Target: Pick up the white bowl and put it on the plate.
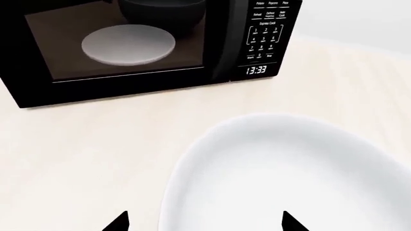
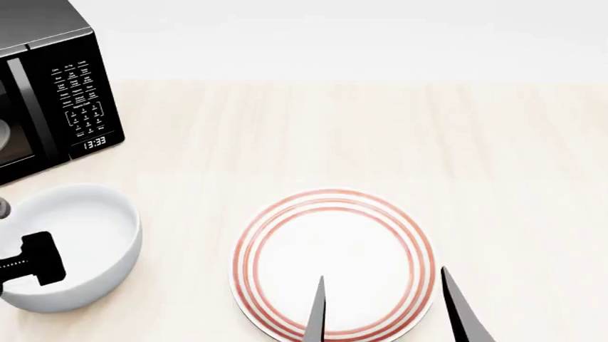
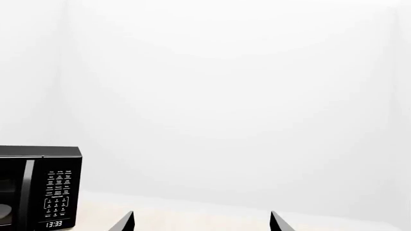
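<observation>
White bowl (image 2: 71,246) sat left of plate (image 2: 332,262) | left gripper (image 1: 204,222) spread over rim | best: straddle 1 wall, then pinch.

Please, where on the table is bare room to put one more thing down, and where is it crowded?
Bare: the wide table stretch beyond the plate and right of the microwave, plus the strip between the white bowl and plate. Crowded: the microwave-bowl corner, where the left gripper is.
</observation>
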Robot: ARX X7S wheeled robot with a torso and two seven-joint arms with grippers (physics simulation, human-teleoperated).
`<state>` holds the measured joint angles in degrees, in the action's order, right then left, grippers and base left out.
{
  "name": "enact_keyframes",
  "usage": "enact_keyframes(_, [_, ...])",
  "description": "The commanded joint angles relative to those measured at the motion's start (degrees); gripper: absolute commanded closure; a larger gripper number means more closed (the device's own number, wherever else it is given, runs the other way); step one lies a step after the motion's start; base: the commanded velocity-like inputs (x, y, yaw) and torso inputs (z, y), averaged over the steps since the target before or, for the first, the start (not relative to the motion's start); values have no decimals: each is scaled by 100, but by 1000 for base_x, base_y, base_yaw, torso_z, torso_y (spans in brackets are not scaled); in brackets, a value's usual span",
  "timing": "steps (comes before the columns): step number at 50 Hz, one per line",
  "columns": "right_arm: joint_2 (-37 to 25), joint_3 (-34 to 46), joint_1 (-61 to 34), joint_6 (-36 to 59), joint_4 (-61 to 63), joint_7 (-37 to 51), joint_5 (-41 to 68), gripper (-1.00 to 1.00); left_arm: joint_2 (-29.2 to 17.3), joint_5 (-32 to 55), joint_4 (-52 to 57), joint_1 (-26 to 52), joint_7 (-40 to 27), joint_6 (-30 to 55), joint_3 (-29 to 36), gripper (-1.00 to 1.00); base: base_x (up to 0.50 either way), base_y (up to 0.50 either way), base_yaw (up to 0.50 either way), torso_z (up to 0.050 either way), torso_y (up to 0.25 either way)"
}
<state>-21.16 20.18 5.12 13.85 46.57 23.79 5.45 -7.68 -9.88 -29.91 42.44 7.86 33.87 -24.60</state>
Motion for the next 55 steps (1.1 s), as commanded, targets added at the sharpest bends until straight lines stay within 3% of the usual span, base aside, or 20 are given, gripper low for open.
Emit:
enact_keyframes(1, [103, -165, -10, 20, -15, -122, -17, -100, 75, 8, -397, 74, 11, -203, -130, -100, 0, 0, 0, 0, 0])
enact_keyframes(47, [17, -52, -39, -6, -72, -36, -5, -100, -55, 205, -779, 70, -248, -496, -98, -100, 0, 0, 0, 0, 0])
enact_keyframes(48, [17, -51, -40, -9, -75, -35, 0, -100, -60, 211, -800, 73, -254, -509, -101, 100, 0, 0, 0, 0, 0])
enact_keyframes(55, [7, -30, -46, -9, -81, -23, 0, -100, -81, 239, -841, 64, -266, -542, -94, 100, 0, 0, 0, 0, 0])
